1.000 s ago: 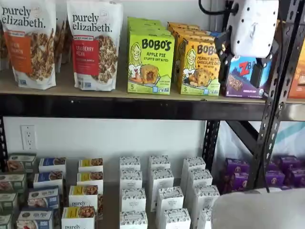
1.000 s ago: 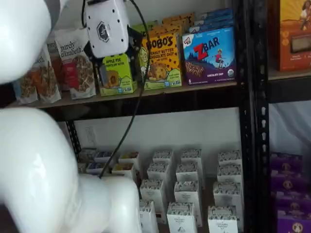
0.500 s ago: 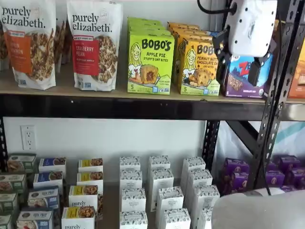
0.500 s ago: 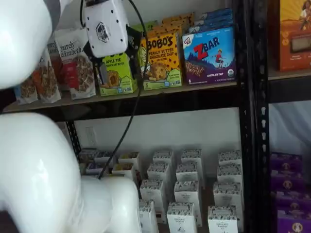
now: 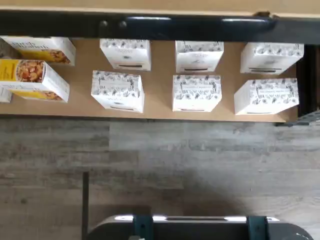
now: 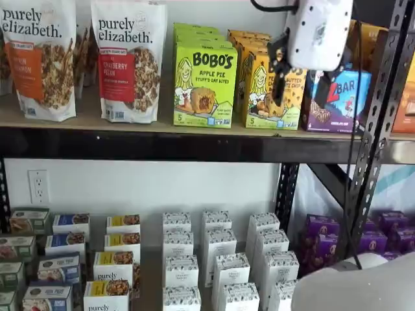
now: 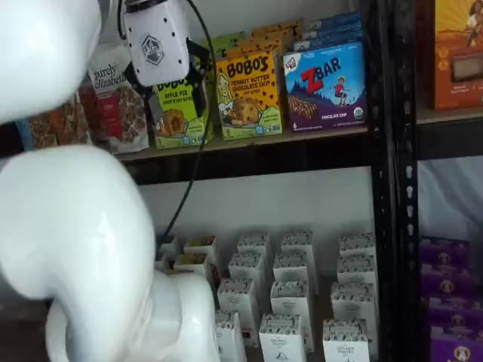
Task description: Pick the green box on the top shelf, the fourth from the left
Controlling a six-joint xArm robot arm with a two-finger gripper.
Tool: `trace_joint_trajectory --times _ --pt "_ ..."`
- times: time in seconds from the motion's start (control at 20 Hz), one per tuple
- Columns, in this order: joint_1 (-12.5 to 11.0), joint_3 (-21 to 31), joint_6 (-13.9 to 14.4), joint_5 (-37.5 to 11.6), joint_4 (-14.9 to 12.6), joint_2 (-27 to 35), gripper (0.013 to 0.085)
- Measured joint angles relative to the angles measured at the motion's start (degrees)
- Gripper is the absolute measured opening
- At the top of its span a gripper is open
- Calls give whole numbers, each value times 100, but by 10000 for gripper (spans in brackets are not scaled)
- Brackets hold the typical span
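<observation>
The green box (image 6: 205,84) stands upright at the front of a row on the top shelf (image 6: 162,146), between a granola bag and a yellow-orange Bobo's box. In a shelf view my gripper (image 6: 301,79) hangs to the right of it, in front of the yellow-orange box, its two black fingers (image 6: 279,67) set apart with a clear gap: open and holding nothing. In a shelf view the gripper (image 7: 170,79) covers the upper part of the green box (image 7: 179,115), which rests on the top shelf (image 7: 249,143). The wrist view shows neither the green box nor the gripper.
A yellow-orange Bobo's box (image 6: 262,107), a blue ZBar box (image 6: 337,97) and granola bags (image 6: 130,61) share the top shelf. Black uprights (image 6: 376,129) stand at the right. White cartons (image 5: 197,92) fill the lower shelf. My white arm (image 7: 83,249) fills the left foreground.
The gripper has moved left along the top shelf, from in front of the ZBar box to in front of the yellow-orange box, and slightly up. It stays open.
</observation>
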Motion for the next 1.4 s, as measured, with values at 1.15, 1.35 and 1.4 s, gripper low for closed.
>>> trace_joint_trajectory --times 1.15,1.35,1.4 --pt "1281 -1296 1250 -1320 -485 1927 850" --pt "1245 -1570 1222 -1395 -498 2252 850" --pt "1230 -1632 1210 -1423 -509 2331 850"
